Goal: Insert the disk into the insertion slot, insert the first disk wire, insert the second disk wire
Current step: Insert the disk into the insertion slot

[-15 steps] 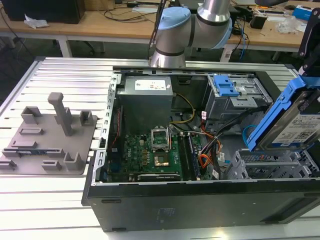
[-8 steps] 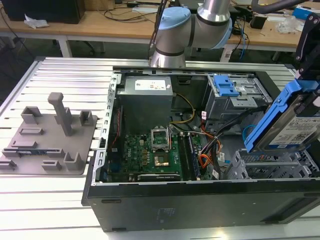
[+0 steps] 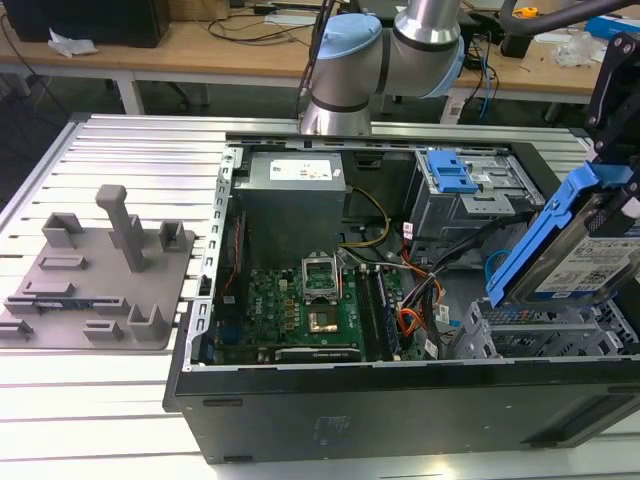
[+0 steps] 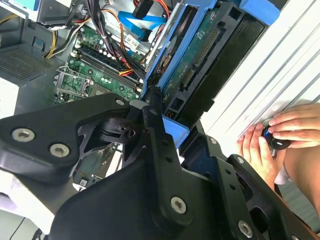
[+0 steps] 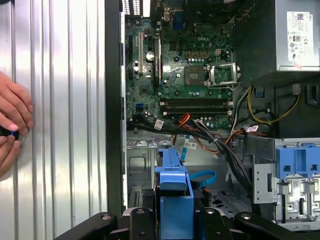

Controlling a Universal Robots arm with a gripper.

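The disk (image 3: 575, 255), a silver drive with a white label in a bright blue carrier, hangs tilted over the open computer case at the exterior view's right. My gripper (image 3: 620, 185) is shut on its upper end. In both wrist views the black fingers (image 4: 150, 135) clamp the blue carrier (image 5: 173, 200) edge-on. The insertion slot (image 3: 540, 330), a low grey perforated cage, lies just below the disk, and the disk is apart from it. The same cage (image 5: 141, 165) shows under the carrier. A blue flat cable (image 5: 202, 177) and black and orange wires (image 5: 200, 132) lie loose beside it.
A taller grey bay with a blue latch (image 3: 452, 175) stands behind the slot. The motherboard (image 3: 300, 310) and power supply (image 3: 292, 190) sit inside the case. A grey fixture plate (image 3: 95, 270) lies on the slatted table. A person's hands (image 4: 280, 135) rest on the table near the case.
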